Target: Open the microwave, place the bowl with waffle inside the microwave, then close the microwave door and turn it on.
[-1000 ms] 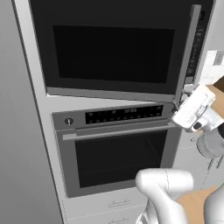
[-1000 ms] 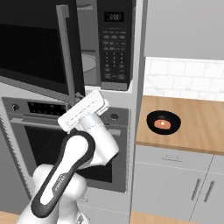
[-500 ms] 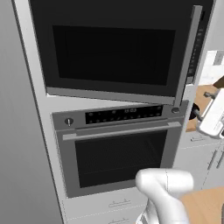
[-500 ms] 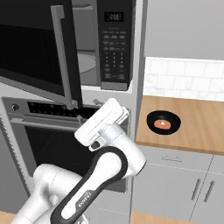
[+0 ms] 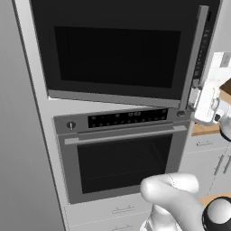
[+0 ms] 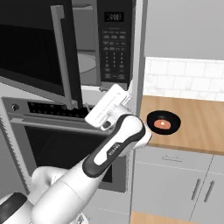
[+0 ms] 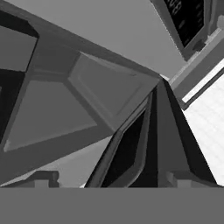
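Note:
The microwave (image 6: 114, 48) sits above the oven with its keypad strip on the right. The microwave door (image 6: 30, 48) stands swung out to the left, its grey vertical handle (image 6: 63, 57) on the free edge, and the cavity (image 6: 85, 61) shows behind it. The same door (image 5: 117, 54) and handle (image 5: 194, 58) face the left base view. My gripper (image 6: 87, 114) hovers just below and right of the handle's lower end, open and holding nothing; its tips (image 7: 114, 178) stand wide apart to the right of the door's free edge. The black bowl with waffle (image 6: 163, 122) rests on the wooden counter to the right.
A steel-framed oven (image 5: 122, 158) with a horizontal handle sits directly under the microwave. The wooden counter (image 6: 197, 127) runs right of the tall cabinet, over grey drawers (image 6: 175, 175). White tile backs the counter. A grey wall panel (image 5: 18, 135) bounds the left side.
The jaws have spread apart and let go of the door handle. The hand has drifted right and slightly up, away from the handle's lower end. The door stays open.

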### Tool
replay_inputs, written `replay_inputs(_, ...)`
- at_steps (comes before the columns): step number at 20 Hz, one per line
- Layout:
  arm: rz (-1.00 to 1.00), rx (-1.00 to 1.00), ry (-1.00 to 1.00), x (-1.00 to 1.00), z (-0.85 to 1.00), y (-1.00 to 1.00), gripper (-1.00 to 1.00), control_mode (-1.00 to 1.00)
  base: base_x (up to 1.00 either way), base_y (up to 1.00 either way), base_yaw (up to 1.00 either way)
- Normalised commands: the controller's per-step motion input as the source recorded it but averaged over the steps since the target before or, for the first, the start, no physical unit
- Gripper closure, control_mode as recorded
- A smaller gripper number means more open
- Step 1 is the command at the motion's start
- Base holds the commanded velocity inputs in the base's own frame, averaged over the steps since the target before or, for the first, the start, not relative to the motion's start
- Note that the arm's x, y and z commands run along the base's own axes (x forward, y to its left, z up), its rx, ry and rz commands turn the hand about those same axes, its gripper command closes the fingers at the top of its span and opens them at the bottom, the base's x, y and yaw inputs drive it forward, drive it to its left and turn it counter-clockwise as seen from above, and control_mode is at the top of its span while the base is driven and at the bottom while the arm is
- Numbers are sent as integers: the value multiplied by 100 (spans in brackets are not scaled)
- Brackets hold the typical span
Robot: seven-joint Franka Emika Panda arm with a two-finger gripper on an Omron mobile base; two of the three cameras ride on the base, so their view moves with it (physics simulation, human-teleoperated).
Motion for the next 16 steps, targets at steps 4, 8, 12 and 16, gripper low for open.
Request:
replay_inputs(4, 29, -20, -27, -4, 0, 91, -100, -100, 0, 0, 0)
replay_inputs(8, 26, -24, -40, -75, 14, 100, -100, -100, 0, 0, 0)
replay_inputs(12, 24, -17, -41, -100, 31, 99, -100, -100, 0, 0, 0)
replay_inputs(16, 24, -12, -29, -100, 5, 100, -100, -100, 0, 0, 0)
